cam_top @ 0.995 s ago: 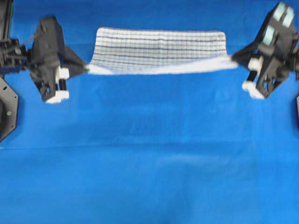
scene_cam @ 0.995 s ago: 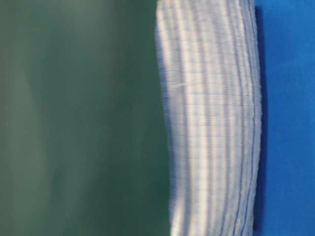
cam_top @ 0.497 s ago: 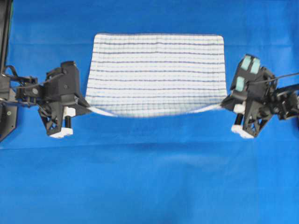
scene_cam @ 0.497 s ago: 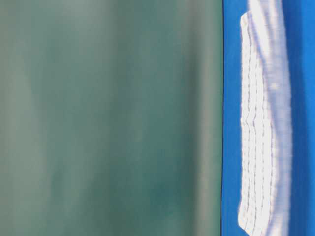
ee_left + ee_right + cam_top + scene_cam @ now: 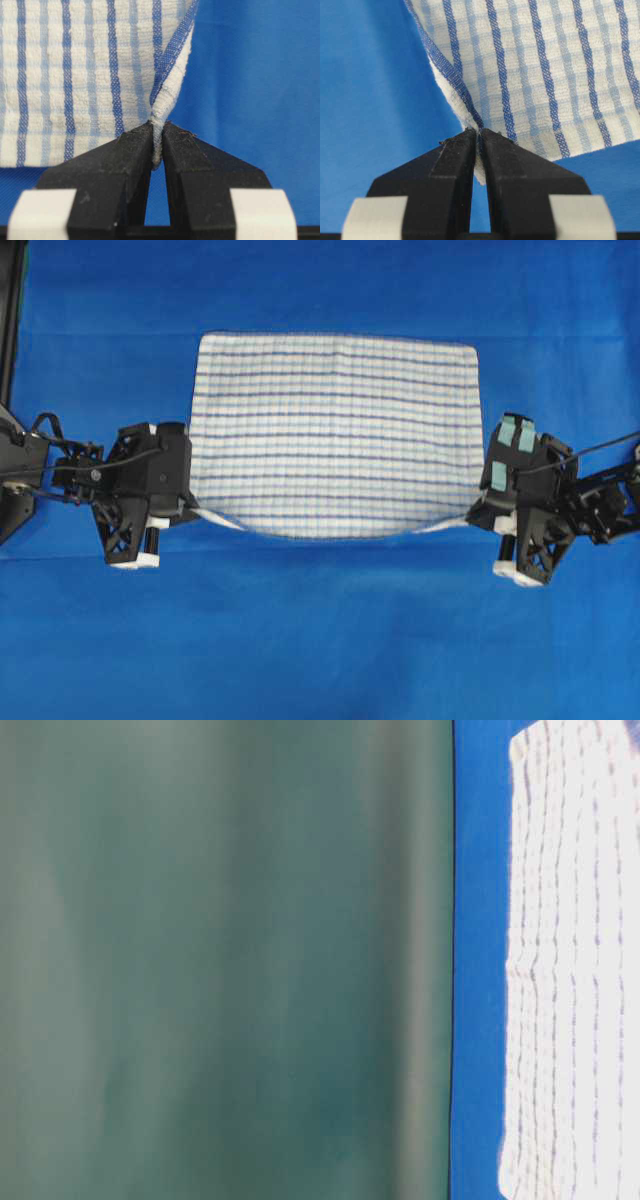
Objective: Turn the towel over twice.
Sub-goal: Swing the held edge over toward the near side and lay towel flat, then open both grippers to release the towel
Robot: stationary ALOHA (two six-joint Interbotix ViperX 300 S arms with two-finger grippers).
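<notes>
Striped towel [image 5: 335, 430] on blue sheet [image 5: 320, 640], both grippers pinching corners

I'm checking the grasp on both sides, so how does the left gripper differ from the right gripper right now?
The left gripper pinches the towel at its near left corner; the right gripper pinches the near right corner. The right gripper's arm carries pale green patches on top in the overhead view; the left one's looks plain black. Shared: both are shut on a thin fold of towel, shown close up for the left and the right, lowering the corners toward the blue sheet.
</notes>
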